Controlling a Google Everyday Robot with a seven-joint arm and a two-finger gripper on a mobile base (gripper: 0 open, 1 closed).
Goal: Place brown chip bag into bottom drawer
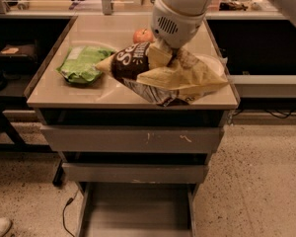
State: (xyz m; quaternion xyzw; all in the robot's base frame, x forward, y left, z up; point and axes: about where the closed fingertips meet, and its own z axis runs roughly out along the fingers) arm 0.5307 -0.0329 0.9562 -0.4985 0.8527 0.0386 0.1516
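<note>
Bottom drawer [137,209] gapes open from above; gripper [168,58] clutching brown chip bag [180,77] hangs at tabletop's [59,92] front edge, green chip bag [81,64] off left.

White script "Se…" on brown chip bag [133,63]; rest unreadable. Claw [168,53] clamps bag from above.
</note>
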